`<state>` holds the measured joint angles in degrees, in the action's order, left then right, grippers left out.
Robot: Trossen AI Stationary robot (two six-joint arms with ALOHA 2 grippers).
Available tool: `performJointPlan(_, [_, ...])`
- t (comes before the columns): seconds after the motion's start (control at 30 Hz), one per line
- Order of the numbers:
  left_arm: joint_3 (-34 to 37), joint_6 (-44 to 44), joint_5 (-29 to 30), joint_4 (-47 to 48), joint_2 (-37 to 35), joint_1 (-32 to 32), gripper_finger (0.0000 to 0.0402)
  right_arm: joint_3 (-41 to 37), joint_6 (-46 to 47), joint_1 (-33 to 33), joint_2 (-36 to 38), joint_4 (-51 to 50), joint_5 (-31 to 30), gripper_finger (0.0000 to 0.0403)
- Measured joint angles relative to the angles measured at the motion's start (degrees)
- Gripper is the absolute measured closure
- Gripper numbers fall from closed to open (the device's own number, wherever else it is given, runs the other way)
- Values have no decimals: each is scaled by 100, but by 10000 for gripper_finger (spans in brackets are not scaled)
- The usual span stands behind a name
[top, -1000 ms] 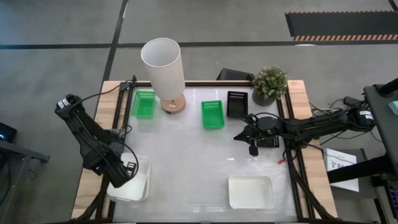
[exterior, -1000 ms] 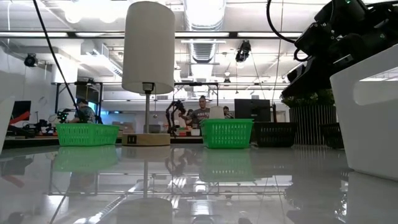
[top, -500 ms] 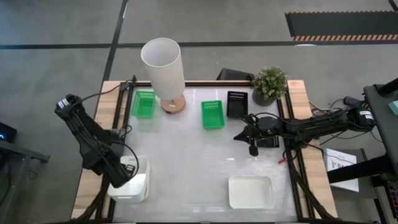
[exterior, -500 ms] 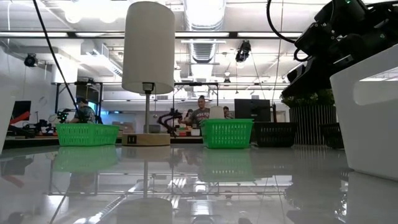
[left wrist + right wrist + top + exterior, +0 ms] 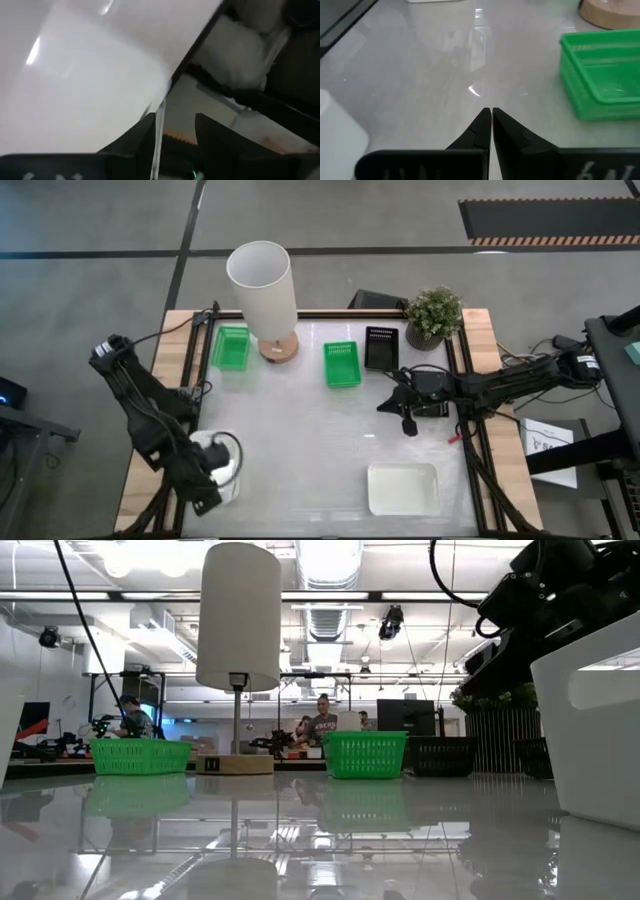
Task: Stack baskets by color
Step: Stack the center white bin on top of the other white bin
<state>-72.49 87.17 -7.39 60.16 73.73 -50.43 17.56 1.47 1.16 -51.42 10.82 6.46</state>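
The left gripper [image 5: 208, 476] is raised at the near left corner of the table [image 5: 300, 430]. Its arm covers most of a white basket [image 5: 228, 470] there, so only a rounded bit of the basket peeks out beside the gripper. In the left wrist view the fingers [image 5: 142, 137] stand a little apart, with the thin wall of the basket [image 5: 85, 95] between them. It is hard to tell if they still touch that wall.

The right gripper [image 5: 406, 420] hangs over the table on the right side, its two fingers pressed together and holding nothing. Just past it lies a green basket [image 5: 342, 364], and a black basket [image 5: 381, 347] sits next to that one. Nearer than the gripper is a second white basket [image 5: 403, 488]. Well off to its left, beyond the lamp [image 5: 262, 295], lies another green basket [image 5: 231, 347].
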Motion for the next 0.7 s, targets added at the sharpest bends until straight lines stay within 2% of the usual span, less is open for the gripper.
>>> performJointPlan(0.1, [79, -443, -24, -193, 260, 6, 281, 0, 63, 205, 0, 10, -3, 394])
performJointPlan(0.33, [79, -764, -861, 4, 779, -125, 282, -2, 258, 774, -4, 194, -156, 394])
performJointPlan(0.7, [245, -955, -748, 115, 838, -368, 285, -73, 468, 1722, -12, 197, -1161, 394])
